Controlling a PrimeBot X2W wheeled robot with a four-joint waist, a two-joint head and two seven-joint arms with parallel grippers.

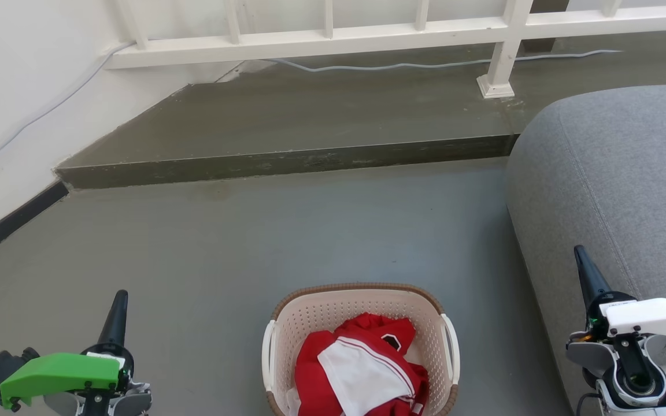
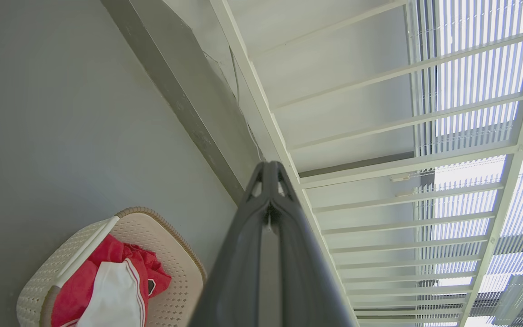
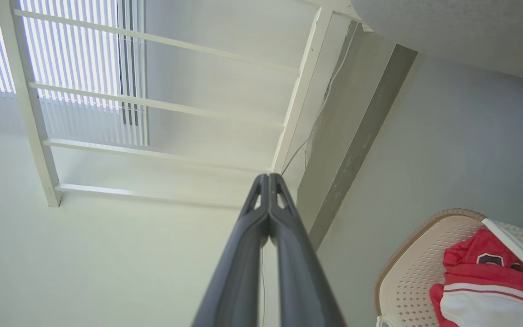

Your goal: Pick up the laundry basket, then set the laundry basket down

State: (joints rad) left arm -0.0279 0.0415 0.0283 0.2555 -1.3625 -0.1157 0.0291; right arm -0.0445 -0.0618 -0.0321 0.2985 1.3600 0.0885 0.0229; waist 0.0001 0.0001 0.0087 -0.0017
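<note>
The laundry basket [image 1: 310, 315] rests on the grey floor at the bottom centre of the head view, cream and perforated with a brown rim and white side handles. Red and white clothing [image 1: 362, 367] lies inside it. My left gripper [image 1: 119, 297] is shut at the lower left, well to the left of the basket and holding nothing. My right gripper [image 1: 580, 254] is shut at the lower right, beside the sofa, apart from the basket. The left wrist view has the basket [image 2: 177, 254] at its lower left and the left gripper [image 2: 269, 165]. The right wrist view has the basket [image 3: 413, 268] at its lower right and the right gripper [image 3: 268, 177].
A grey sofa [image 1: 616, 173] fills the right side, close to the basket. A raised concrete step [image 1: 287, 159] crosses the floor ahead, with a white railing [image 1: 333, 37] and a cable [image 1: 414, 65] behind it. A white wall [image 1: 15, 104] stands at the left.
</note>
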